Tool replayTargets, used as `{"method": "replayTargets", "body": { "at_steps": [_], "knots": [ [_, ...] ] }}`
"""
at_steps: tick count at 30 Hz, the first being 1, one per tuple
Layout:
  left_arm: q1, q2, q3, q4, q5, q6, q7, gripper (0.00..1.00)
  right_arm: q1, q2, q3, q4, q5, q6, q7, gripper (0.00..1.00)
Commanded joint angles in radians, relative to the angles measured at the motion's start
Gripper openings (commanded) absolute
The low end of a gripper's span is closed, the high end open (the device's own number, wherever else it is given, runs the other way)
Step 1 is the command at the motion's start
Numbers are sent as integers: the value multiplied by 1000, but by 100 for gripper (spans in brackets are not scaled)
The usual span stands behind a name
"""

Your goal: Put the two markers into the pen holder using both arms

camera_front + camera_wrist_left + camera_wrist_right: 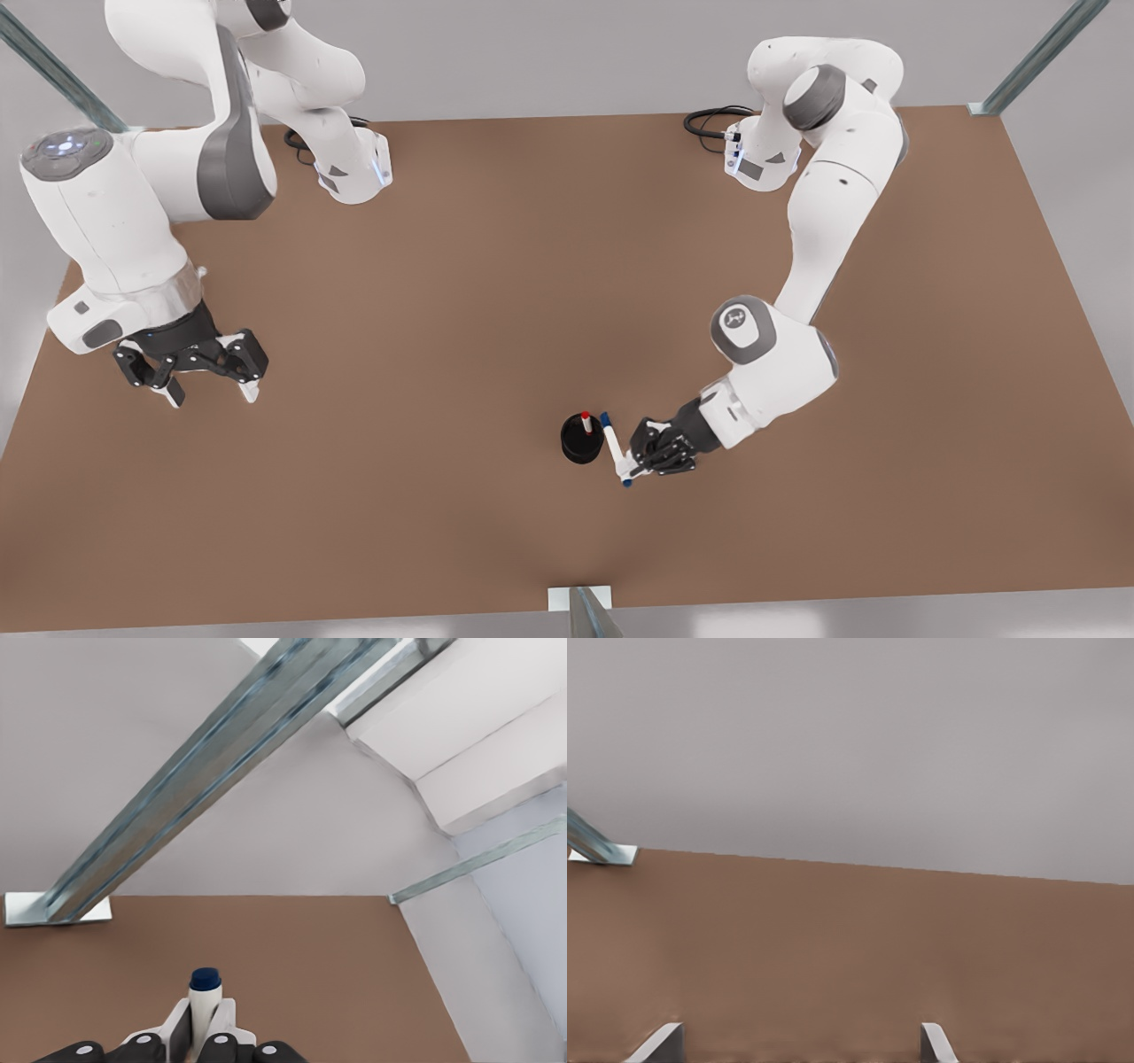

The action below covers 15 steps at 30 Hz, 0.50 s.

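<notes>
The black pen holder (pixel 580 445) stands near the table's front middle, and the red-capped marker (pixel 586 421) sticks up out of it. Just to the front view's right of the holder, my left gripper (pixel 631 465) is shut on the blue-capped marker (pixel 614 446), which tilts with its upper end toward the holder's rim. In the left wrist view the blue marker (pixel 205 992) rises from between the fingers of the left gripper (pixel 202 1038). My right gripper (pixel 213 390) waits open and empty at the front view's far left, its fingertips (pixel 937 1043) spread wide over the table.
The brown table (pixel 496 292) carries both arm bases at the back, each with a black cable (pixel 709 120). Metal frame struts (pixel 585 611) stand at the front edge and back corners. Open table surface lies between the two grippers.
</notes>
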<state>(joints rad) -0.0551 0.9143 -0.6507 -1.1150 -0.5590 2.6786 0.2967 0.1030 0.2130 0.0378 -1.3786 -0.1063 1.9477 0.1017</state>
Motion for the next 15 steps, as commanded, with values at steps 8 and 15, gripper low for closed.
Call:
{"method": "replayTargets", "body": {
  "at_steps": [8, 15],
  "knots": [
    [-23, 44, -76, -120, -44, 394, 1107, 21, -36, 20, 2, 32, 28, -380, -13, 100],
    [-54, 67, -75, -167, -36, 474, 1144, 22, -65, 20, -7, 61, 4, -383, 3, 100]
  ]
}}
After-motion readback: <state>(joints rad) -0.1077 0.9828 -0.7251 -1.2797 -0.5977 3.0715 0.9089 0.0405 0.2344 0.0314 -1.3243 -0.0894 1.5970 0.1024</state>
